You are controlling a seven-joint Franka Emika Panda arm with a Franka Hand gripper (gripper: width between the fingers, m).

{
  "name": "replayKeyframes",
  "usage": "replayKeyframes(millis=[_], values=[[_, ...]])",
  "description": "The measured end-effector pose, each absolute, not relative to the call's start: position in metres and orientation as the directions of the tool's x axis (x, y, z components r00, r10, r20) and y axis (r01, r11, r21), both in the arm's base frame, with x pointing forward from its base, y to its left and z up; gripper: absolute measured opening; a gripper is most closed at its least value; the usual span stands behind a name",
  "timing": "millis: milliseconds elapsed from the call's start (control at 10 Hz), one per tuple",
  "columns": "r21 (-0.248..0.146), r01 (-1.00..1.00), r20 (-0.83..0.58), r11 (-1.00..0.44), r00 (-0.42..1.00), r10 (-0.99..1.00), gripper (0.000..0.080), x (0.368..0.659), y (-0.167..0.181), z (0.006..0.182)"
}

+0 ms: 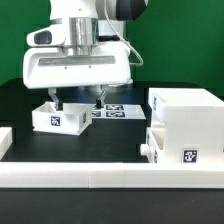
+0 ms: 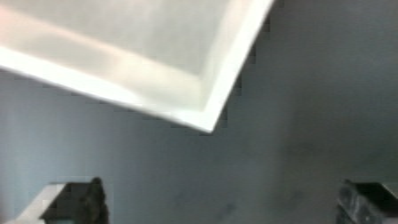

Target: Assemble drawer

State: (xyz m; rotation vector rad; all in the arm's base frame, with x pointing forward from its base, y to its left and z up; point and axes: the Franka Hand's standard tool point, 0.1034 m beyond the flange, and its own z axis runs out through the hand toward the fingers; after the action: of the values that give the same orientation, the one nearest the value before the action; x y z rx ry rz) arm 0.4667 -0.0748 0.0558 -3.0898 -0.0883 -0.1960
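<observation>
A small white drawer box (image 1: 58, 117) with a marker tag sits on the black table at the exterior view's left. A large white drawer case (image 1: 190, 122) stands at the right, with a smaller white part (image 1: 156, 147) against its front left. My gripper (image 1: 76, 98) hangs just above the table in front of the small box, its jaws wide open and empty. In the wrist view the gripper (image 2: 221, 205) shows only dark table between the two fingertips (image 2: 71, 202), and a blurred white panel corner (image 2: 134, 55) lies beyond them, apart from the fingers.
The marker board (image 1: 118, 112) lies flat on the table between the small box and the case. A white rail (image 1: 100, 170) runs along the table's front edge. A green wall stands behind.
</observation>
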Motion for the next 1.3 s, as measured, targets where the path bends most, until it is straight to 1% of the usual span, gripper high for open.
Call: replayKeyframes(millis=[200,400,600,700,1100,1300], values=[[-0.069,-0.092,0.114,-0.993,0.988,-0.1,0.0649,0.458,-0.077,0.054],[-0.091,-0.204,0.106,-0.975,0.971,-0.213,0.0649,0.458,-0.074,0.053],[-0.097,-0.233,0.101,-0.968,0.965,-0.242,0.0649,0.458,-0.071,0.053],[-0.101,-0.251,0.09,-0.963,0.961,-0.26,0.0649,0.457,-0.063,0.052],[-0.079,-0.265,0.076,-0.961,0.96,-0.271,0.0649,0.429,-0.074,0.038],[-0.07,-0.271,0.078,-0.96,0.958,-0.276,0.0649,0.414,-0.075,0.023]])
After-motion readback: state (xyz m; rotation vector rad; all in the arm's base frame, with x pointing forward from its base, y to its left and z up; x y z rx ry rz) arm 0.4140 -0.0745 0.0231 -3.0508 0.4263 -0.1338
